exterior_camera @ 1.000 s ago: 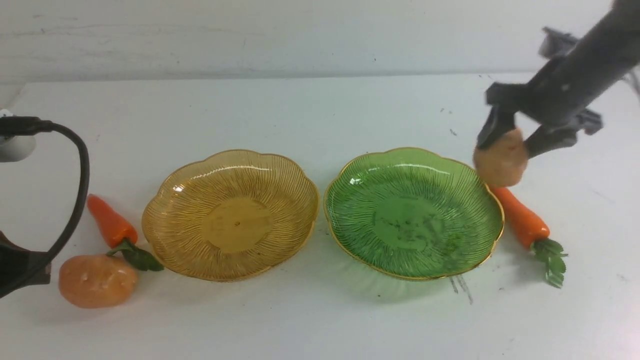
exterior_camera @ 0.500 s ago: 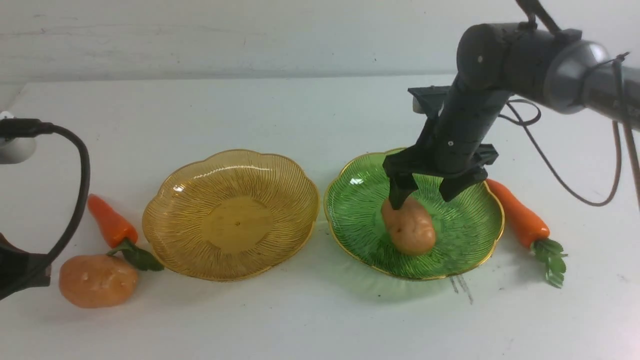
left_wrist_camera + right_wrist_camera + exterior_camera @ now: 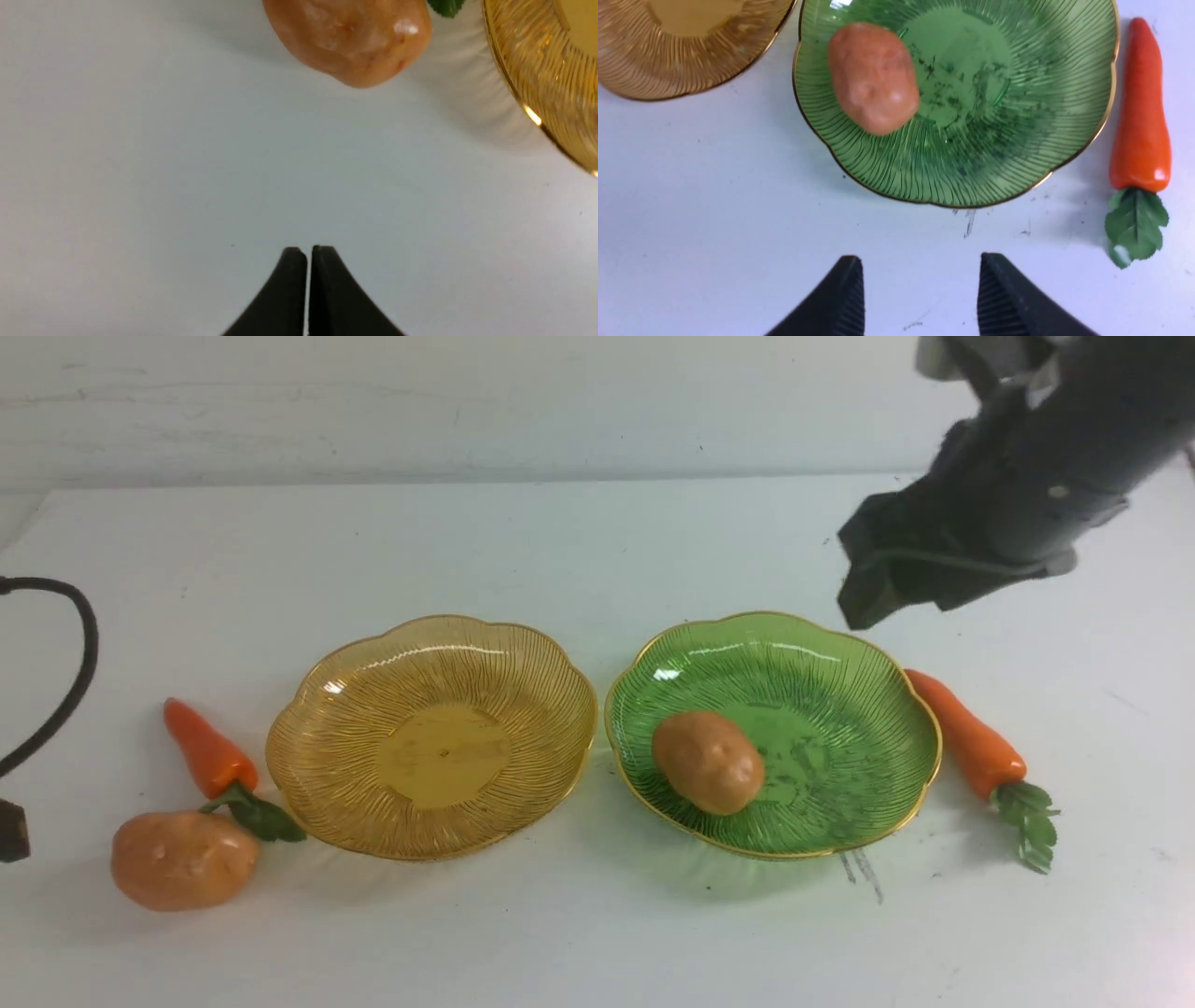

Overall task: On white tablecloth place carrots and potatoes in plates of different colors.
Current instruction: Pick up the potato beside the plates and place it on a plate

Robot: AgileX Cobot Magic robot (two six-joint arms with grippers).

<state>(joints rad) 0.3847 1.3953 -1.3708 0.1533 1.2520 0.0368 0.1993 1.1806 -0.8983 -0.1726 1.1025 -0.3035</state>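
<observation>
**Sorting, one item placed.** One potato lies in the left half of the green plate. The amber plate to its left holds nothing. The right hand hovers empty above the green plate's far right side, jaws moderately apart. The left hand is pinched closed on nothing, just short of the second potato at the near left.

We judge the right carrot, just beside the green rim, a sensible next pick. The hand should close across its orange body at mid-length, avoid the leafy top, and keep the inner jaw clear of the rim. The left carrot waits beside the amber plate.

The vegetables are glossy moulded toys: the potatoes oval and dimpled, the carrots tapered. The plates are translucent, ribbed, scalloped and gold-edged, and stand on the white tablecloth.
</observation>
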